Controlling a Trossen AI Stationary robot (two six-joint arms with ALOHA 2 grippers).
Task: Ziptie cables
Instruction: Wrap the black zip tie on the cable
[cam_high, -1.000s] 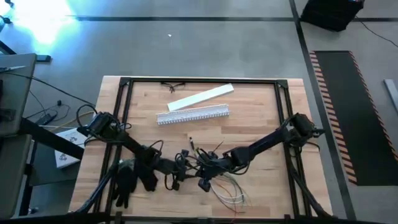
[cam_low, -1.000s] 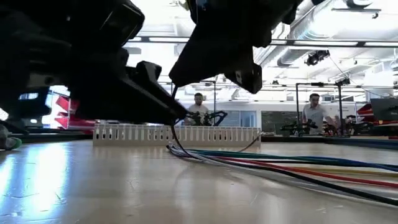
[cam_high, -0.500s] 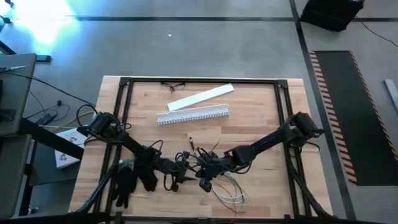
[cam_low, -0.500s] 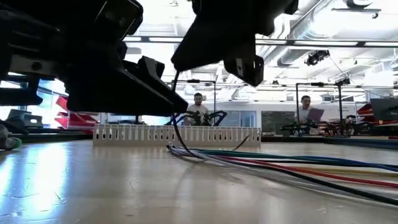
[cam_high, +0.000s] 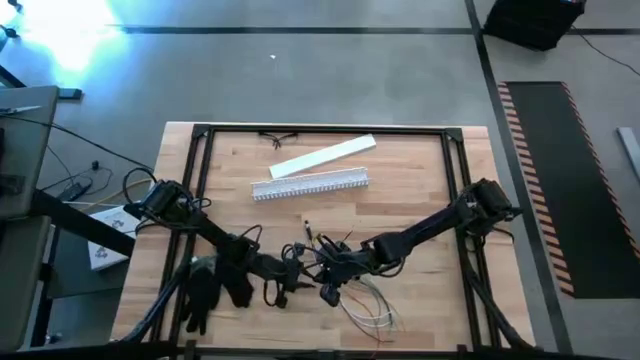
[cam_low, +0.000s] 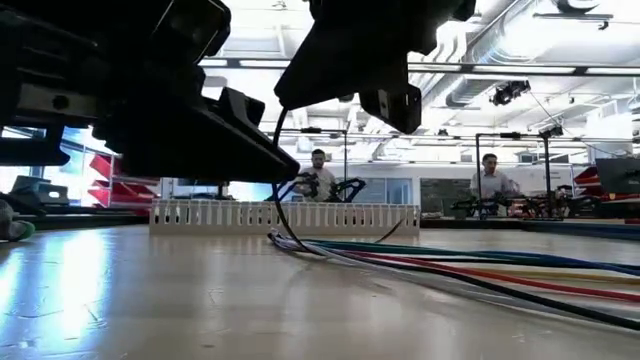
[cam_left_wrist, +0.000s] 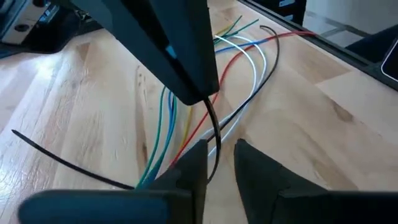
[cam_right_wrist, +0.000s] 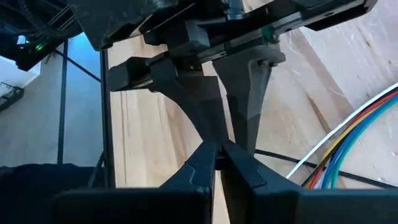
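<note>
Pincers meet above cables (cam_left_wrist: 186, 118): left pincer (cam_left_wrist: 214, 163) slightly spread, right pincer (cam_right_wrist: 219, 158) pinching zip tie (cam_left_wrist: 214, 134).

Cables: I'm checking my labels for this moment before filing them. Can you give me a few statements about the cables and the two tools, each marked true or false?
1. The cables lie loose on the table, fanning apart at one end. True.
2. The white slotted channel lies between the cables and the table's front edge. False: it lies farther back, beyond both tools.
3. The right tool is shut, with a thin black strand at its tip. True.
4. The left tool waits off at the table's side. False: it is at the middle, right next to the right tool, over the cables.
5. The left tool is clamped shut. False: its fingers stand apart, with the strand in the gap.
</note>
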